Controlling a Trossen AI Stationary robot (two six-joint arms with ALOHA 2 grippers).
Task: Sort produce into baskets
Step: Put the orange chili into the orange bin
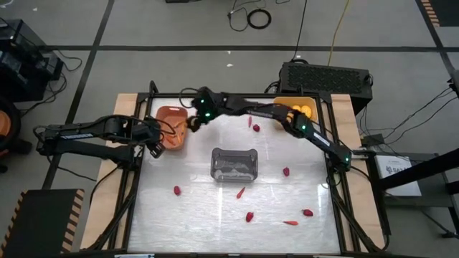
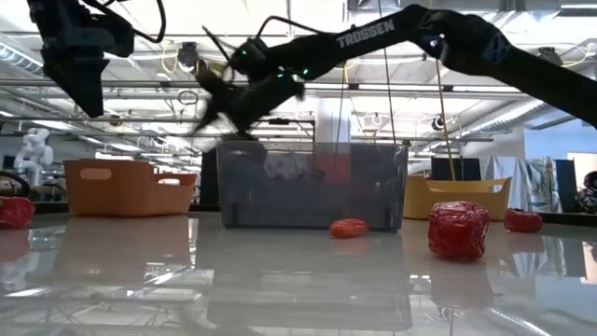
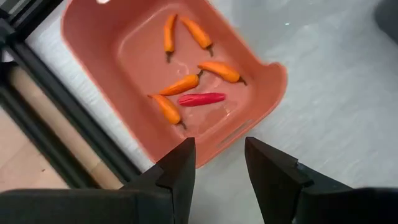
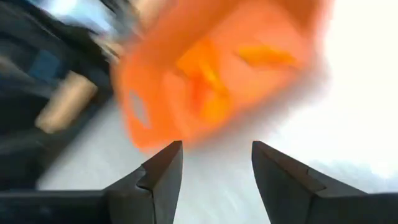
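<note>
From above, the desk (image 1: 179, 222) carries three baskets. The terracotta basket (image 1: 172, 127) sits near the far left corner, the yellow basket (image 1: 297, 107) at the far right corner, and the grey basket (image 1: 234, 163) in the middle. The left gripper (image 1: 153, 141) hangs just beside the terracotta basket's left edge. The right gripper (image 1: 193, 122) reaches across from the right and hovers at that basket's right rim. Red pieces lie loose toward the near edge: one red piece (image 1: 177, 190) on the near left, others scattered on the near right.

At desk level, the terracotta basket (image 2: 129, 187) stands left, the grey basket (image 2: 312, 185) centre and the yellow basket (image 2: 457, 198) right. A bumpy red berry (image 2: 459, 230) sits in front of the yellow one. Both grippers hang above the surface, holding nothing.

From the left wrist, the left gripper (image 3: 219, 171) has its fingers moderately apart and empty. The terracotta basket (image 3: 261, 93) lies just beyond them. Inside it are five orange carrot-like sticks (image 3: 180, 85) at differing slants, and one red stick (image 3: 202, 99); the red one's long axis runs at a slant to the basket's near wall.

From the right wrist, the right gripper (image 4: 214, 168) is parted and empty. The terracotta basket (image 4: 205, 74) lies beyond it, too blurred to read how its orange contents point.
</note>
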